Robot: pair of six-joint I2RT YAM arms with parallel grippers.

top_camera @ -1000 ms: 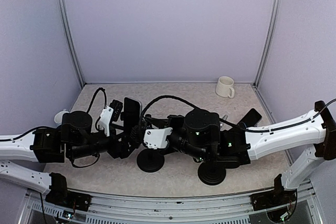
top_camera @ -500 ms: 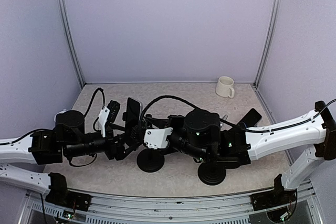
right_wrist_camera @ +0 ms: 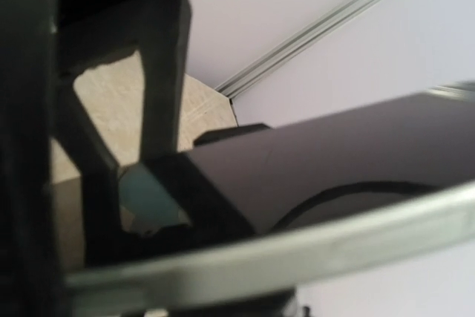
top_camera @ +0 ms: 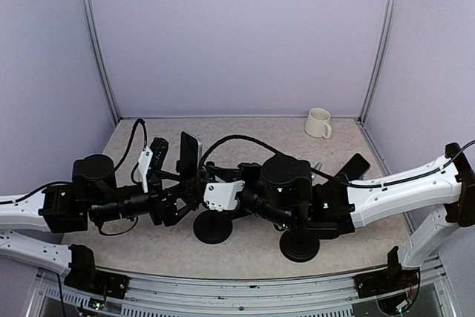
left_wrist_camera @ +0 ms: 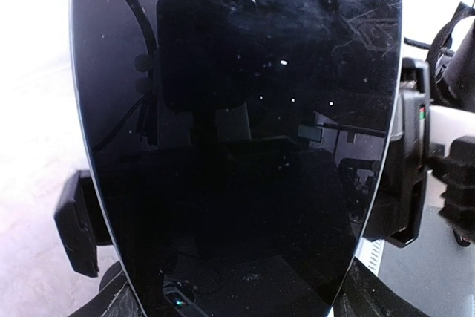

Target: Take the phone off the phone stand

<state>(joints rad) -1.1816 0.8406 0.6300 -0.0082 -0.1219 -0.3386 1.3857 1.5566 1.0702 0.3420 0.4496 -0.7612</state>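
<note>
Evidently mid-removal, the left hand (left_wrist_camera: pixel 237 198) grasps the phone (top_camera: pixel 189 155) at 11 o'clock of the stand (top_camera: pixel 212 228) and should next draw it clear, while whether the right hand (top_camera: pixel 200 182) grips anything cannot be told.

Top cam looks down from behind; both wrist cams v. close on phone (left_wrist_camera: pixel 237 139).

The phone (top_camera: pixel 187 157) was glossy black with a silver rim, and the phone stand (top_camera: pixel 212 228) beneath it was plain black. Right of the phone, the mug (top_camera: pixel 318 122) was cream and the counter (top_camera: pixel 252 130) speckled beige.
</note>
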